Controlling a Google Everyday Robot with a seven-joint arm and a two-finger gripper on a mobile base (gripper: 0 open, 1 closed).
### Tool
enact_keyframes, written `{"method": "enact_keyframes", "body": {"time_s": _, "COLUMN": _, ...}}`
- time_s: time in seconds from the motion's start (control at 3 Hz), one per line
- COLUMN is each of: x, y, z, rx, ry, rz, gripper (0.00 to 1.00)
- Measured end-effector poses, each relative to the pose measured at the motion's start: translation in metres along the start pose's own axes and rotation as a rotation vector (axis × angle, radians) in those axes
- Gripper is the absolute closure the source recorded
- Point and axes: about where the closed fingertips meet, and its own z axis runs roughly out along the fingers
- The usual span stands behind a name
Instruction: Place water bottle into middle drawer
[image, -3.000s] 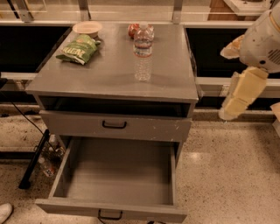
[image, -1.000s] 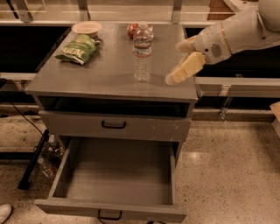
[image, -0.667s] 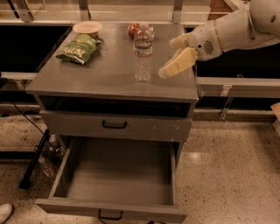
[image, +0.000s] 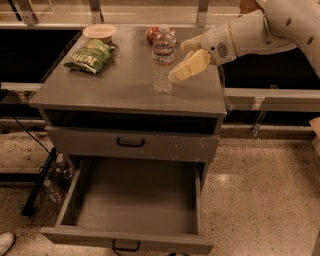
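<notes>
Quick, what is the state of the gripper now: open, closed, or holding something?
The gripper: open, holding nothing, just right of the water bottle on the cabinet top.

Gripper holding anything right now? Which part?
Nothing held. The gripper sits open just right of the water bottle, which stands upright on the cabinet top.

The single camera is looking steeply down from above and in front of the cabinet (image: 125, 87), fairly close, taking in the open drawer (image: 135, 197) nearest, the top farther off, and the gripper (image: 180, 60) hanging over its far right side.
</notes>
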Motion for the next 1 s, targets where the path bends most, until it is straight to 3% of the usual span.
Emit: {"method": "enact_keyframes", "body": {"time_s": 1.0, "x": -0.033, "y": -0.084, "z": 0.029, "rx": 0.066, "ry": -0.19, "rz": -0.018, "gripper": 0.0}}
